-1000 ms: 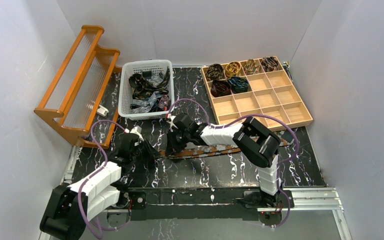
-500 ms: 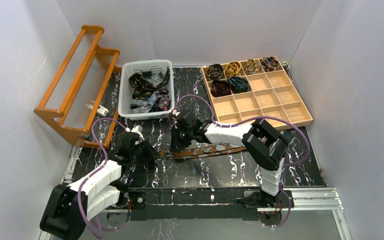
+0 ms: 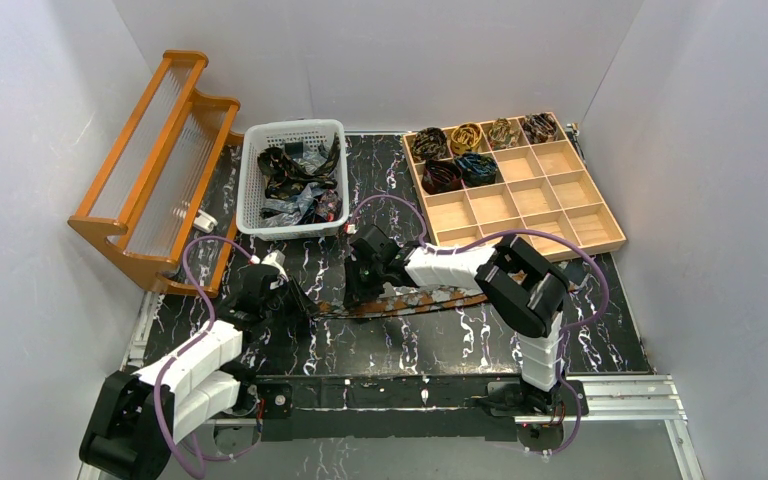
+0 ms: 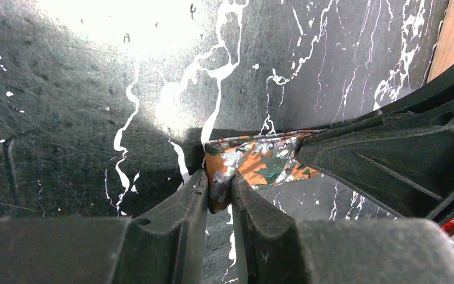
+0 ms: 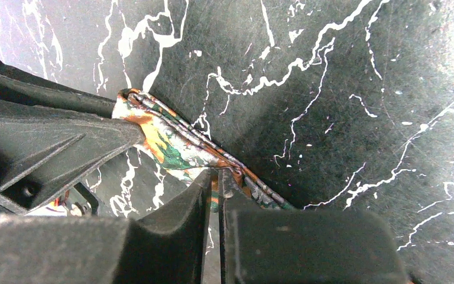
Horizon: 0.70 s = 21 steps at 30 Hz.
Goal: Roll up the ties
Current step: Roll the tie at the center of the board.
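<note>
A rust-brown tie [image 3: 430, 297] with grey mottling lies stretched left to right across the black marble table [image 3: 400, 345]. My left gripper [image 3: 305, 305] is shut on its left end; the left wrist view shows the orange-green patterned fabric [image 4: 254, 163] pinched between my fingers. My right gripper [image 3: 358, 295] is shut on the same tie a little to the right; the right wrist view shows the folded fabric [image 5: 171, 142] clamped between nearly closed fingers. The two grippers stand close together. Several rolled ties [image 3: 460, 150] sit in the compartment tray.
A white basket [image 3: 293, 180] with loose ties stands at the back centre-left. An orange wooden rack [image 3: 150, 170] stands at the left. A wooden compartment tray [image 3: 535, 200] lies at the back right. White walls enclose the table.
The right arm's elbow has swung slightly while its gripper stays on the tie near the left end. The left arm has hardly moved.
</note>
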Tool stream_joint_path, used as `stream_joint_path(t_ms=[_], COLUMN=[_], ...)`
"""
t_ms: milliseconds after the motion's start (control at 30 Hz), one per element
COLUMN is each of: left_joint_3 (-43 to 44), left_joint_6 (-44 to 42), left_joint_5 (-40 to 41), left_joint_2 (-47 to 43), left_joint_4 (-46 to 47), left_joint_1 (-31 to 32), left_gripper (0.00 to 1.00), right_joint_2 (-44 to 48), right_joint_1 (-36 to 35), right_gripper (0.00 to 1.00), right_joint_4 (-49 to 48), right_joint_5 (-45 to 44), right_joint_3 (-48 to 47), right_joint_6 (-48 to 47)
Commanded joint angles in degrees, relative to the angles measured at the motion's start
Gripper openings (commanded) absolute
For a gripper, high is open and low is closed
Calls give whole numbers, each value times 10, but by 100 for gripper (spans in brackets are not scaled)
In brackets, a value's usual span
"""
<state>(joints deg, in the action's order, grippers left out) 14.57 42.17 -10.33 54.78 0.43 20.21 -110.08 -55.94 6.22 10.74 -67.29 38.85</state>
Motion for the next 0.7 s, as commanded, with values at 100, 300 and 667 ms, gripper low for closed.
stream_joint_path(t_ms=[100,300,667], left_joint_3=[14,25,50], left_joint_6=[-6,-4,14], left_joint_5=[19,18,24], left_joint_2=[-7,-13,-41], left_joint_4=[-60,-68,-89], left_joint_1=[1,1,1], left_gripper=[19,22,40], right_joint_2=[29,64,184], right_joint_1=[1,1,4], right_gripper=[30,53,99], right_joint_4=[70,117,21], right_joint_5=[-7,-40,-174], right_joint_3=[-52,-92,43], right_joint_6=[-38,-37,38])
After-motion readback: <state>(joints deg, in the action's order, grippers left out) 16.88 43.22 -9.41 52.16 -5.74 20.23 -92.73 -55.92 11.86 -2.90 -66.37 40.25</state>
